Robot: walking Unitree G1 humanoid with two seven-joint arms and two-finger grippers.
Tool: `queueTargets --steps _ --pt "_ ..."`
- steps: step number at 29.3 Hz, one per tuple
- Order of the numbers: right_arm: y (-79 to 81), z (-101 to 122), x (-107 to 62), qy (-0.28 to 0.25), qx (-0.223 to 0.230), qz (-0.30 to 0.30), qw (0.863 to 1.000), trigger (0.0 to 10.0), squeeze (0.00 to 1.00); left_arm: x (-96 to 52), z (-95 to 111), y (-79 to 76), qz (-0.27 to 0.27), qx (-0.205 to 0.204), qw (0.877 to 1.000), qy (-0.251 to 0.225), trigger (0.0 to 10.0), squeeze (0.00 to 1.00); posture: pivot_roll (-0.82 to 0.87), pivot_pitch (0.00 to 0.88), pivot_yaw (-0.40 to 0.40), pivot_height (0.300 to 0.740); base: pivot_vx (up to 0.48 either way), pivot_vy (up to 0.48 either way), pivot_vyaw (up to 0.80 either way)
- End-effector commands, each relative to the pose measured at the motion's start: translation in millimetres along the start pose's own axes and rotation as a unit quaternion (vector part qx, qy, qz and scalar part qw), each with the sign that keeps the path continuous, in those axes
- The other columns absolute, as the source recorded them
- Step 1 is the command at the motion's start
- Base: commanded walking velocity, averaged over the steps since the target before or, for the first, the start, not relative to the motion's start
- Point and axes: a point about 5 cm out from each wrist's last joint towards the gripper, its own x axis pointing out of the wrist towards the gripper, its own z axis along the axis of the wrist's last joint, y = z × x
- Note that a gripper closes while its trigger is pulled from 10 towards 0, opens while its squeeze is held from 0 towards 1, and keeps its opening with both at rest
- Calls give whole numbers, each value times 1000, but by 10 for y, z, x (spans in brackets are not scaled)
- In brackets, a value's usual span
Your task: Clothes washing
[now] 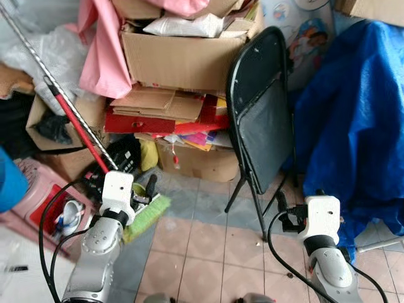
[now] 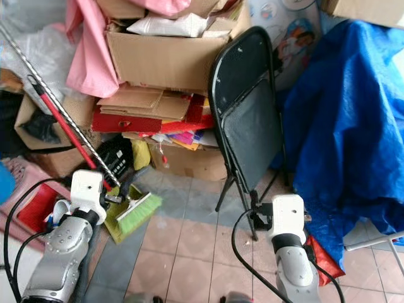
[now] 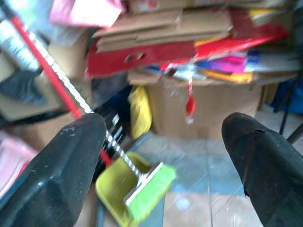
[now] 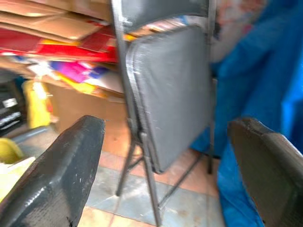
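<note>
Both tools, left tool (image 3: 161, 156) and right tool (image 4: 165, 170), gape wide, empty. Ahead stands a folded black metal chair (image 1: 262, 120); pink cloth (image 1: 104, 47) hangs beyond. Likely searching: next, approach laundry.

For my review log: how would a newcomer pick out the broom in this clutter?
Start at the folded black chair leaning against the stacked cardboard boxes. To the robot's left of it, a long pole slants down to the tiled floor. It ends in the broom, the only thing there with bright lime-green bristles, lying against a yellow-green dustpan.
</note>
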Motion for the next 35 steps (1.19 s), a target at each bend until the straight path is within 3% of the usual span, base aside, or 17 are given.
queueTargets --steps 1,6,10,16,21,28,35 --pt "62 89 7 -25 -9 23 999 10000 0 -15 -25 -45 -8 -2 1000 5 10000 0 -111 0 85 740 0 0 800" --pt "43 230 162 -62 -35 26 997 10000 0 10 14 -135 -29 -9 1000 1 10000 0 -104 0 82 740 0 0 800" --pt "12 314 286 -78 -43 24 996 10000 0 -35 21 -138 -37 9 999 -5 10000 0 -93 0 70 740 0 0 800" --pt "24 345 270 -85 -42 28 995 10000 0 -42 81 -106 -32 14 999 -9 10000 0 -76 0 77 740 0 0 800" --pt "34 263 235 -58 -26 11 998 10000 0 -34 138 6 -5 3 1000 -2 10000 0 -104 0 75 740 0 0 800" --pt "-55 182 217 -48 -29 -4 998 10000 0 -58 51 -159 2 -7 1000 4 10000 0 -97 0 66 740 0 0 800" --pt "3 174 259 -55 -41 17 998 10000 0 -134 -36 -135 17 4 999 27 10000 0 -59 0 52 740 0 0 800"
